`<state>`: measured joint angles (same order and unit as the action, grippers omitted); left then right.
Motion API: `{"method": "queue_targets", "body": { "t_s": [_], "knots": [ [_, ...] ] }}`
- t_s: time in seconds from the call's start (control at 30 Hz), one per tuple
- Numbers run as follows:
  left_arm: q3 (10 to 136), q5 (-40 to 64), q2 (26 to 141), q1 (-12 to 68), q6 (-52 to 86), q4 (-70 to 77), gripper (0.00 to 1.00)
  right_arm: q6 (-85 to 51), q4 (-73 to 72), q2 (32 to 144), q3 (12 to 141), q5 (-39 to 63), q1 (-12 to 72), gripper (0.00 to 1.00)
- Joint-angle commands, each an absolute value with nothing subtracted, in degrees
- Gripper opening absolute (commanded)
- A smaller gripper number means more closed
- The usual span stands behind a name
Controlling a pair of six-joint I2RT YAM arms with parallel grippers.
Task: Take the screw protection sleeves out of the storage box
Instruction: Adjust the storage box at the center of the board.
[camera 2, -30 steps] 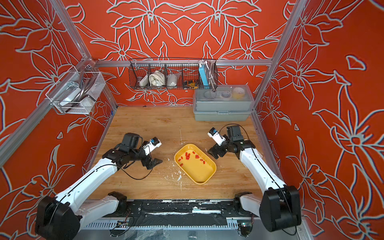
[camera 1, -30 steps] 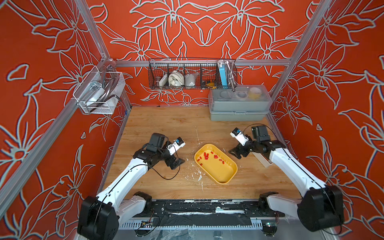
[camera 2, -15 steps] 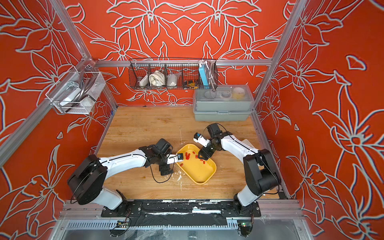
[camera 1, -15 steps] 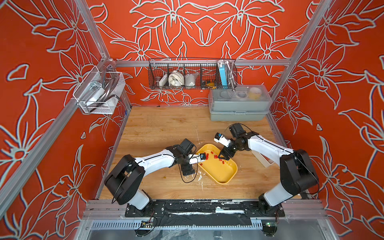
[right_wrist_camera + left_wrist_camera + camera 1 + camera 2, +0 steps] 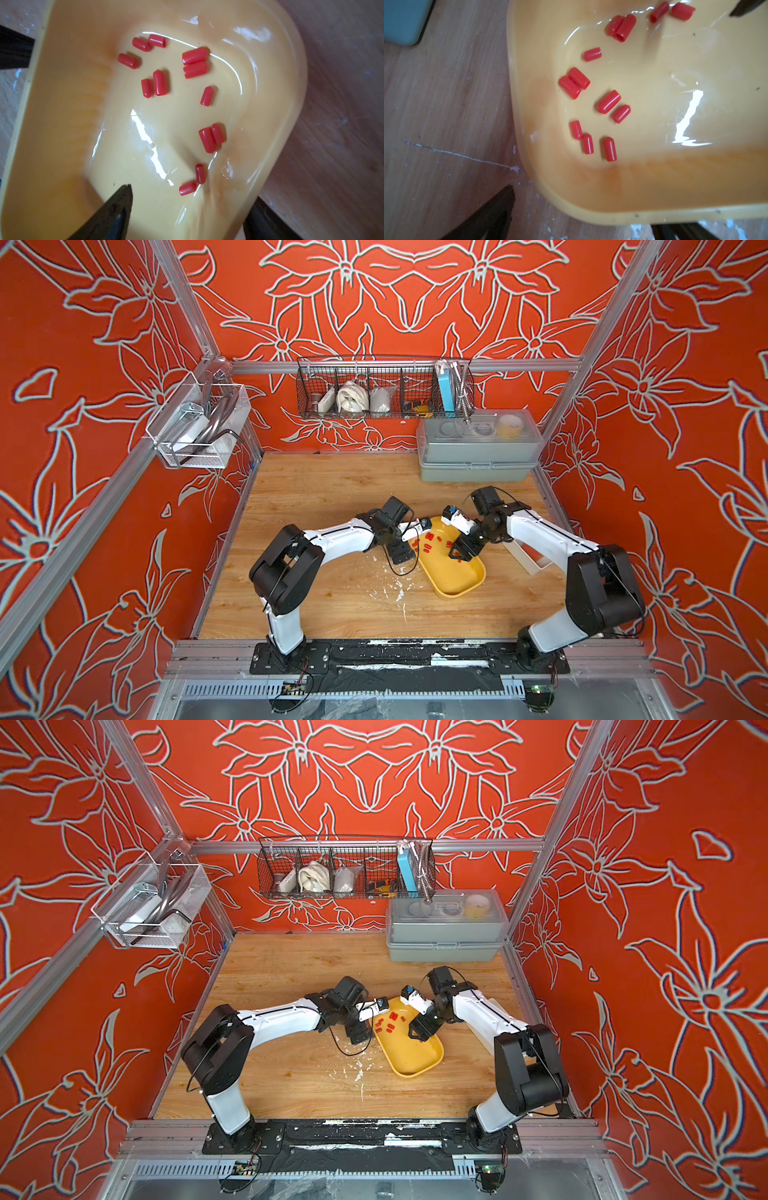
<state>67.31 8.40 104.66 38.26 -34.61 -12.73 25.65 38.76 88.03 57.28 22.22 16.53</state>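
Note:
The yellow storage box (image 5: 457, 576) (image 5: 415, 1058) lies mid-table with several red screw protection sleeves (image 5: 428, 541) (image 5: 609, 101) (image 5: 160, 82) loose in its far end. My left gripper (image 5: 402, 553) (image 5: 583, 226) stands open at the box's left rim (image 5: 591, 216), both fingers low over the wood outside it. My right gripper (image 5: 461, 551) (image 5: 189, 220) is open and straddles the box's right wall (image 5: 276, 145). One of its fingers (image 5: 112, 212) is inside above the floor and the other is outside. Neither gripper holds a sleeve.
A grey lidded box (image 5: 478, 452) stands at the back right. A small white dish (image 5: 525, 558) sits partly under my right arm. A wire basket (image 5: 384, 389) hangs on the back wall and a clear bin (image 5: 199, 427) on the left wall. White flecks mark the wood.
The left arm has swung in from the side to the storage box and both arms have dropped low at its rim. The right jaws have narrowed a little. The box has shifted slightly right and back.

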Motion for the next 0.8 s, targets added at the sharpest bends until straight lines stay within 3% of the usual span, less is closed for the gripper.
{"method": "queue_targets", "body": {
  "t_s": [0.0,0.43,0.77],
  "knots": [
    [72.1,7.7,107.5,38.3,-30.8,-12.3,0.98,24.5,42.0,86.0,56.8,22.4,14.4,0.79],
    [73.4,4.7,109.1,37.6,-30.2,-13.4,0.98,19.4,41.7,90.6,57.2,19.5,14.1,0.79],
    [72.4,3.6,106.7,33.1,-31.9,-15.9,0.98,16.6,43.6,91.2,60.2,23.7,14.2,0.84]
  ]
}}
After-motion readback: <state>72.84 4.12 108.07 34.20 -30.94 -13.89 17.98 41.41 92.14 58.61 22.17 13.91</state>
